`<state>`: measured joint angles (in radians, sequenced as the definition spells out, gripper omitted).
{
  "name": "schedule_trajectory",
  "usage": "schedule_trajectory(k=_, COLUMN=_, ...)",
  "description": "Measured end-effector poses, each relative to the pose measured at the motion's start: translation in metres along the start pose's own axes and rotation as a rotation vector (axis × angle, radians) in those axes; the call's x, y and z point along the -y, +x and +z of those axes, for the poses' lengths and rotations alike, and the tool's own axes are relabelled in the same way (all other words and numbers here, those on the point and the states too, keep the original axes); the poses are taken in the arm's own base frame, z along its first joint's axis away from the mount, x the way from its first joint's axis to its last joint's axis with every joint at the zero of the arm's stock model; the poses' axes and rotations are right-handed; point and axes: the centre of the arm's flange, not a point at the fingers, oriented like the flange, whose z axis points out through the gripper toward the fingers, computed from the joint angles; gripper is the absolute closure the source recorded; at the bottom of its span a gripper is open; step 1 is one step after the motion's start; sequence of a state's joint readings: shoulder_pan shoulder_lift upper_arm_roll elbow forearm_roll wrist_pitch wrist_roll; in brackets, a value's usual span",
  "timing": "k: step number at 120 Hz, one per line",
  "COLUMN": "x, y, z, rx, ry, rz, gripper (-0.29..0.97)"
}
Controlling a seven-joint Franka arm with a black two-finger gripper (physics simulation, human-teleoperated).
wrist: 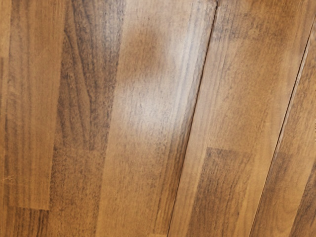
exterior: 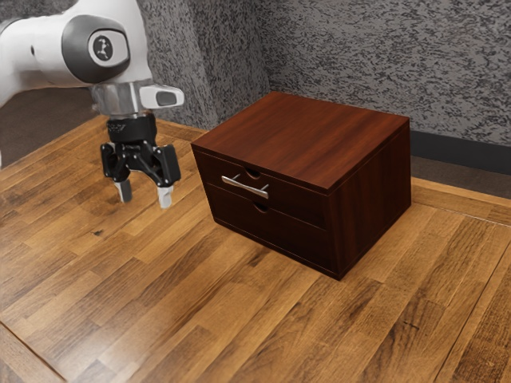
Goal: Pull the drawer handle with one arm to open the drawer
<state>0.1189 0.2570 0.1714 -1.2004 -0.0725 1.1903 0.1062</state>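
Observation:
A dark red-brown wooden cabinet (exterior: 319, 171) with two drawers stands on the wooden floor. Its upper drawer (exterior: 263, 187) carries a silver bar handle (exterior: 245, 187) and looks shut, flush with the front. The lower drawer (exterior: 267, 223) is shut too. My black gripper (exterior: 144, 194) hangs open, fingers pointing down, to the exterior view's left of the cabinet, about a hand's width from the handle and a little above the floor. Nothing is between the fingers. The wrist view looks straight down on floor planks (wrist: 158, 118).
Wooden plank floor (exterior: 200, 311) spreads around the cabinet. A grey textured wall (exterior: 359, 48) runs behind, with a dark baseboard (exterior: 463, 152) at the exterior view's right.

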Motion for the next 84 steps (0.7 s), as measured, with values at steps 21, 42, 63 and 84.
schedule_trajectory(k=21, x=0.002, y=0.013, z=-0.012, rx=-0.129, ry=0.007, rz=0.03, gripper=0.0)
schedule_trajectory(k=42, x=-0.003, y=0.0, z=-0.049, rx=-0.25, ry=0.037, rz=0.085, gripper=0.0)
schedule_trajectory(k=63, x=-0.072, y=-0.082, z=-0.147, rx=-0.537, ry=0.133, rz=0.497, gripper=0.0)
schedule_trajectory(k=84, x=-0.133, y=-0.019, z=-0.091, rx=-0.396, ry=0.327, rz=0.886, gripper=0.0)
